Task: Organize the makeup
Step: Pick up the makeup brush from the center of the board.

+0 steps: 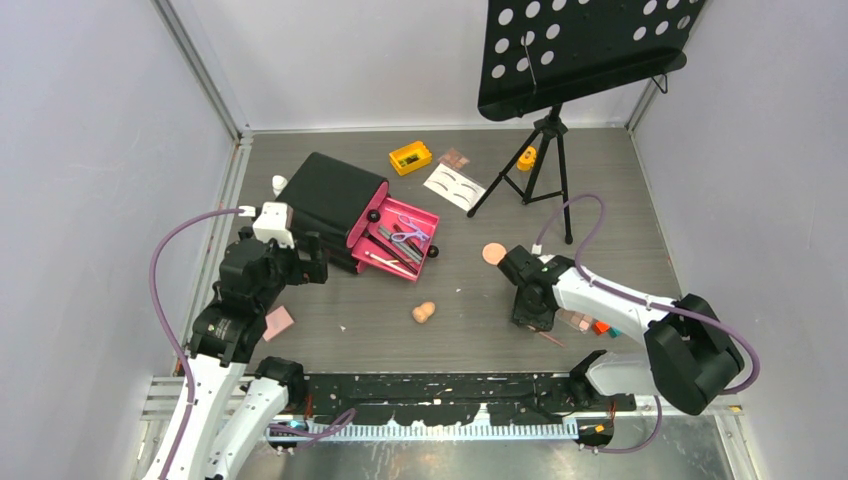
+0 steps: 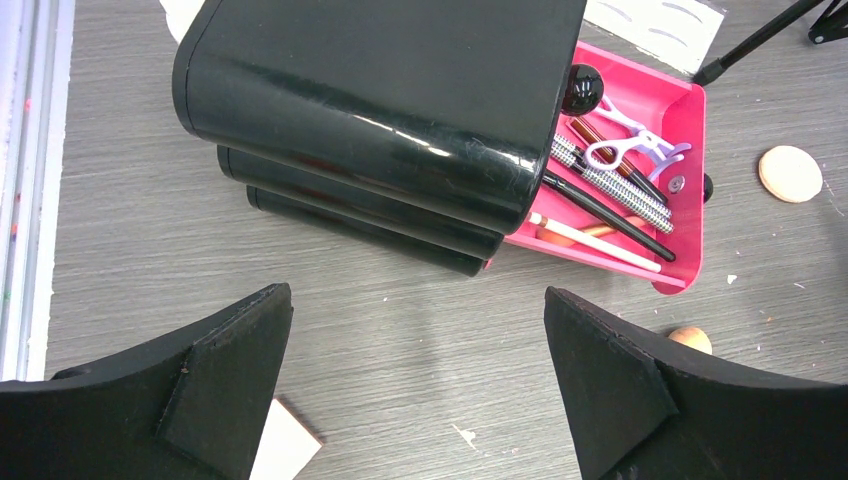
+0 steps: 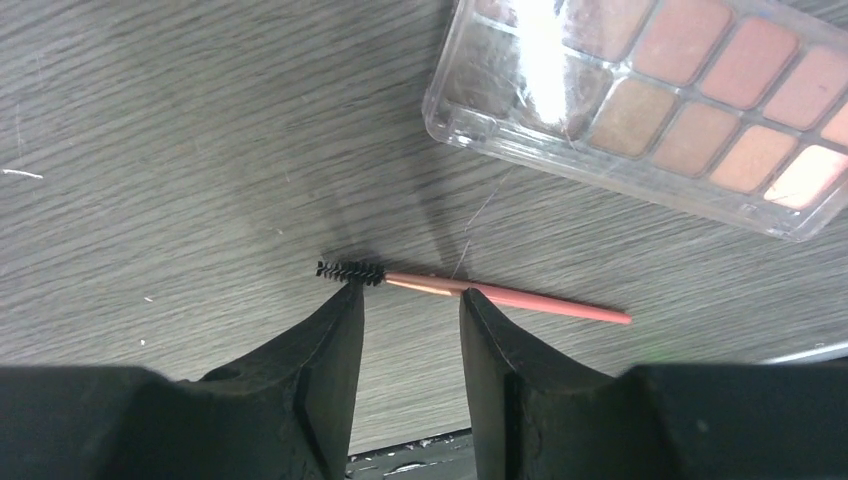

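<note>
A slim pink-handled spoolie brush point(image 3: 520, 299) with black bristles lies flat on the grey table point(image 3: 150, 150), near a clear palette point(image 3: 650, 100) of peach and brown shades. The right arm point(image 1: 600, 293) points down over it, jaws closing, narrowly parted at its bristle end. The left arm point(image 1: 240, 290) hovers beside the black chest point(image 2: 380, 90), jaws wide apart, holding nothing.

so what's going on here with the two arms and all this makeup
Two robot arms are tidying makeup into a black chest whose pink drawer is pulled open. The drawer holds a few brushes and lilac scissors. The right gripper is closing, low over a pink-handled brush lying on the table beside a palette, seemingly about to pick it up. The left gripper is open and empty near the chest. A sponge and an eyebrow card lie loose.
</note>
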Available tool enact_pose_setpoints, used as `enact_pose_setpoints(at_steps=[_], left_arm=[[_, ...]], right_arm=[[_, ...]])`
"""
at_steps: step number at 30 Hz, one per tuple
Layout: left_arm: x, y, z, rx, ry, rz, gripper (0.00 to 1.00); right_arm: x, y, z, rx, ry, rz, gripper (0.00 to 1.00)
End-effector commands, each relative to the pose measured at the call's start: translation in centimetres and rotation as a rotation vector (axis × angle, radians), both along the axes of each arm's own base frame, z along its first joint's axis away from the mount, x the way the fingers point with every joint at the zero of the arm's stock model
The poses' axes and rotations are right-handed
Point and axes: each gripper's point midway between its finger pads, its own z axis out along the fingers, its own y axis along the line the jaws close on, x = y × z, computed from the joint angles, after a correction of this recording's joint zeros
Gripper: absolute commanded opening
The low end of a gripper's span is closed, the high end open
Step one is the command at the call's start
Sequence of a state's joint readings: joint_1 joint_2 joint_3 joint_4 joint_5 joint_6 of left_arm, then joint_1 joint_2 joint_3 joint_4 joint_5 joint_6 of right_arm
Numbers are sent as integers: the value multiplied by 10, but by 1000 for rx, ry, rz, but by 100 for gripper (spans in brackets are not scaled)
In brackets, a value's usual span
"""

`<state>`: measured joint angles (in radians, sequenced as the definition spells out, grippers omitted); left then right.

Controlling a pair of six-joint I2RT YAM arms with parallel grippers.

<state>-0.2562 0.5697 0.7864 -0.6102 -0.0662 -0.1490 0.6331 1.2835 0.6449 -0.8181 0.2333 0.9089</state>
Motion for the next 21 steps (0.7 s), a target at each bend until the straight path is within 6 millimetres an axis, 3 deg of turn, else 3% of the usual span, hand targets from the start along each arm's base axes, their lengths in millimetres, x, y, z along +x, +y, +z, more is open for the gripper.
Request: enact_pose_setpoints(at_steps=[1,5,10,21], left_arm=[[4,-3,10,-9,-44,-11,100],[4,-3,10,-8,-43,-11,100],[3,-2,10,-6,-45,-9,100],[3,0,10,-1,-48,-1,100]], right_arm=[[20,30,-13,108,-43,-10,43],[31,43,-24,99,-39,17,42],[58,65,-17,109,-87,56,43],[117,164,-12,213,-125,254,43]])
